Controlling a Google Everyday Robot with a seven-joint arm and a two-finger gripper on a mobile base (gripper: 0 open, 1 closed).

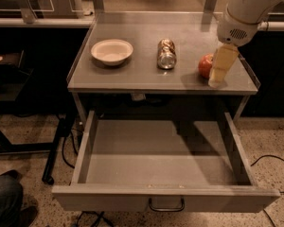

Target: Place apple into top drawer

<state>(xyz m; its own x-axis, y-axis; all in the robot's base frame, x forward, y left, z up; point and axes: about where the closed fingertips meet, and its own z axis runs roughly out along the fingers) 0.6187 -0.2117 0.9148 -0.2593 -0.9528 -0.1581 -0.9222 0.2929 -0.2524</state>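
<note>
- Camera view shows the top drawer [109, 200] nearest, at 6 o'clock: pulled fully out, a wide, shallow grey metal tray with a flat front panel and a small dark curved handle [166, 205]. Nothing lies inside it.
- So the opening is done; grasping, carrying and releasing the apple remain, as I judge it.
- Above it, the tabletop [132, 77] is a dull, smooth grey metal sheet with a low raised rim.
- At 2 o'clock, near the tabletop's front right corner, sits the apple [205, 65]: small, round, red-orange, matte.
- The claw [221, 67], pale yellow and translucent, reaches down just beside the apple at its 3 o'clock, partly overlapping it. It is released, but I cannot tell whether it touches the fruit.
- At 12 o'clock a shiny silver-brown can [166, 54] lies on its side.
- At 10 o'clock stands a shallow, cream-coloured round bowl [111, 51].
- Farthest, the white, smooth-shelled arm [244, 11] rises at 1 o'clock.
</note>
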